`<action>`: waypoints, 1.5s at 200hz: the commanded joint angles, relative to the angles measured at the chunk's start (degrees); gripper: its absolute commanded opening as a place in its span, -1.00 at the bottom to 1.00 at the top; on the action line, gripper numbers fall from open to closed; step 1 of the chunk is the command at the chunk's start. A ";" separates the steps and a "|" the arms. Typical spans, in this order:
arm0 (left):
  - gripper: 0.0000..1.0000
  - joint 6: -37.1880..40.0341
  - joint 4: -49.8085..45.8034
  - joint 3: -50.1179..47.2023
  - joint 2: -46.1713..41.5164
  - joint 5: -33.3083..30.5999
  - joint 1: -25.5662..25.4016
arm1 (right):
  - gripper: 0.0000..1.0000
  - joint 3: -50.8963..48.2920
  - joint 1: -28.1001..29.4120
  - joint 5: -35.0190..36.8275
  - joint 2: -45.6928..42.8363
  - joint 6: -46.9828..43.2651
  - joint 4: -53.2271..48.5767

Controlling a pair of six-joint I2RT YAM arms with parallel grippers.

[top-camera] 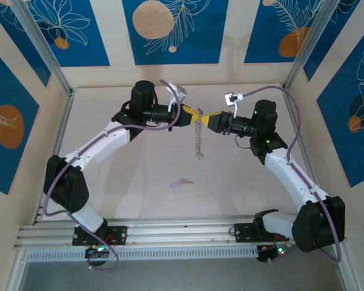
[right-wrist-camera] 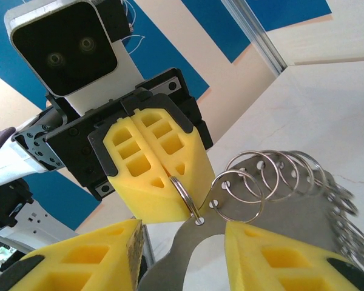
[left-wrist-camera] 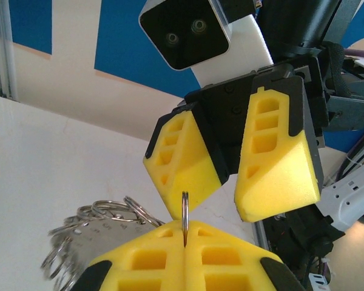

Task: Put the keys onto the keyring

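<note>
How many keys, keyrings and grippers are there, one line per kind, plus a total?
Keys: 1, the lilac key lying on the table.
Keyrings: 1, the keyring hanging from the left gripper.
Grippers: 2, the left gripper and the right gripper.
Total: 4

left gripper [left-wrist-camera: 185, 245]: we saw its yellow foam fingers pressed together on one thin upright silver loop [left-wrist-camera: 185, 209] | grey metal keyring fringed with silver loops [left-wrist-camera: 88, 233]: showed lower left | right gripper [left-wrist-camera: 227, 197]: faced us, fingers parted
</note>
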 commanded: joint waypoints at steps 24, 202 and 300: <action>-1.00 -0.70 1.87 1.89 -0.13 2.77 0.59 | -0.21 2.38 0.46 0.91 -0.74 -1.75 -1.36; -1.00 -0.44 0.90 2.04 0.33 3.89 0.44 | -0.49 5.14 2.60 0.11 2.37 -3.08 -3.52; -1.00 0.36 -0.21 2.21 0.66 4.44 0.45 | -0.52 5.01 0.85 0.60 1.25 -3.17 -4.26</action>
